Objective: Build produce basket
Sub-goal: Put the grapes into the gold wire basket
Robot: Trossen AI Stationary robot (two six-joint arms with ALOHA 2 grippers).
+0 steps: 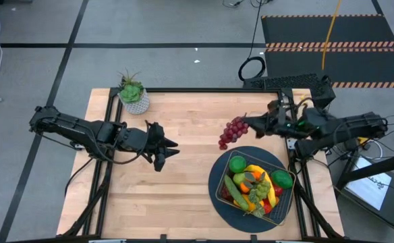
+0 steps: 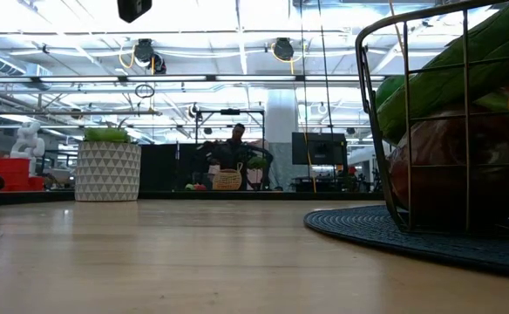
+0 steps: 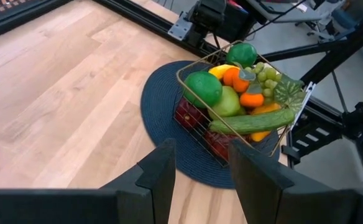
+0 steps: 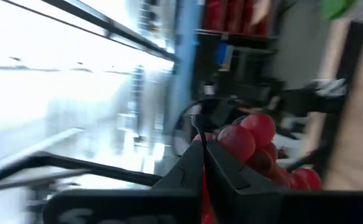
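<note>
Right tool (image 1: 252, 123) pinched shut on stem of red grapes (image 1: 232, 131), bunch dangling above counter (image 1: 177, 196), just beside basket (image 1: 221, 183) rim. Basket heaped with produce (image 1: 256, 186) on blue mat (image 1: 212, 177). Left tool (image 1: 171, 151) part-open, empty, waiting mid-counter. Risk: thin stem grip slips; bunch rolls off full pile.

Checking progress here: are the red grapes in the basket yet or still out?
Out. The red grapes hang from the right gripper, above bare table beside the basket.
</note>
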